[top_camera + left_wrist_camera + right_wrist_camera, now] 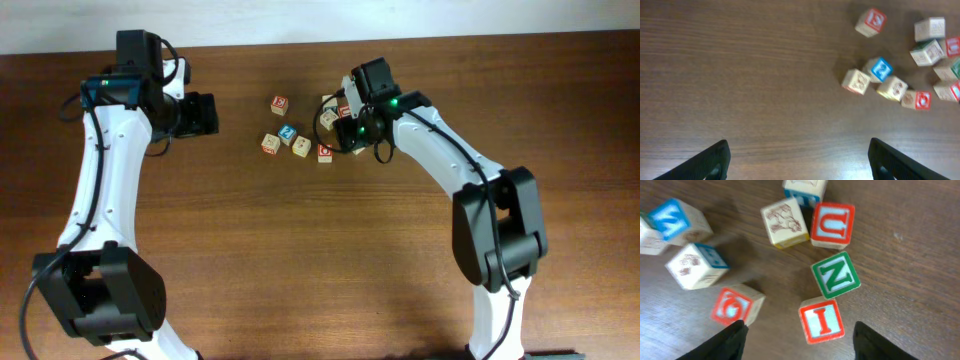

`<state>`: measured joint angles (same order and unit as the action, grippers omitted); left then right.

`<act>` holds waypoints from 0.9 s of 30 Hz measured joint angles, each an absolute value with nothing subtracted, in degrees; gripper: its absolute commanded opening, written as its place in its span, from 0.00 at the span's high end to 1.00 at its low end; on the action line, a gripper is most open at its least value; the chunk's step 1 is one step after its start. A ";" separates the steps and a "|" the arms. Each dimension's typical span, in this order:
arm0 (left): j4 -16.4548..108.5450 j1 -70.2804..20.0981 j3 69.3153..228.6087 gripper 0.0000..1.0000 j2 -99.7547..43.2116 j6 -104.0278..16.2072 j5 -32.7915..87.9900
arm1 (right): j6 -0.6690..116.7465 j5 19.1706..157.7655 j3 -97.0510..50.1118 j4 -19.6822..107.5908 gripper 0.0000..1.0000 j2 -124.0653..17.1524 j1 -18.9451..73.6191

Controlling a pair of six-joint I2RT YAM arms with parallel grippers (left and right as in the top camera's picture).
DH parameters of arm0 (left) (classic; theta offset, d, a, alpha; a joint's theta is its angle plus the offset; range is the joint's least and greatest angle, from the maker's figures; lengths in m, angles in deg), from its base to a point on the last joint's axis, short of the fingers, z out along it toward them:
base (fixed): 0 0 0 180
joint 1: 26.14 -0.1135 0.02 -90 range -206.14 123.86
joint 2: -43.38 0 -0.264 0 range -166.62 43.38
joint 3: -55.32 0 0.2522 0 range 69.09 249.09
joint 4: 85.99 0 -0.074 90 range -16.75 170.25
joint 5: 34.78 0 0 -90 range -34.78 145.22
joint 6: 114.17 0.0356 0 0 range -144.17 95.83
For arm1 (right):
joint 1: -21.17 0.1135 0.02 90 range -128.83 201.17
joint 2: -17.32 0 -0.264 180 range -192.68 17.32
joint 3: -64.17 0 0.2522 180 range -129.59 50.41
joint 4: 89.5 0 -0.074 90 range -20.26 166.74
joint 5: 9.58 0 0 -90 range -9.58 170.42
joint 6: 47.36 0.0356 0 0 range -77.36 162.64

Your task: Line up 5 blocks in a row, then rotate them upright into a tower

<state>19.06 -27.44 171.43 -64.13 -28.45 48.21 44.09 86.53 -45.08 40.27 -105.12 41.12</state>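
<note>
Though the blocks (301, 147) look light, stiff and smooth enough to skid, they sit clustered far-middle on the table (300, 260); the right gripper (800, 330) stands spread astride the red-framed I cube (821, 320), which is best pinched on opposite flat faces; the left gripper (797, 160) gapes empty, well left.

Item: my claw (800, 332), jaws apart; red I block (821, 320) between my fingertips, untouched; green N block (836, 275) just beside it at one o'clock; red U block (832, 224) at twelve.
</note>
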 measured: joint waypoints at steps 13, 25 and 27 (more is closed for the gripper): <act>19.92 -27.44 171.43 0.13 -64.13 -30.28 49.94 | 44.01 85.55 -45.27 39.72 0.75 -109.84 41.10; 19.92 -27.44 171.43 0.08 -64.13 -30.30 49.94 | 57.89 86.38 -47.33 11.20 0.75 -108.61 41.10; 19.92 -27.44 171.43 0.07 -64.11 -30.33 49.94 | 58.50 86.51 -47.06 5.93 0.69 -108.61 41.16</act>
<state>19.92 -27.44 171.43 -64.11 -30.33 49.94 58.50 86.51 -47.06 5.93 -108.61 41.16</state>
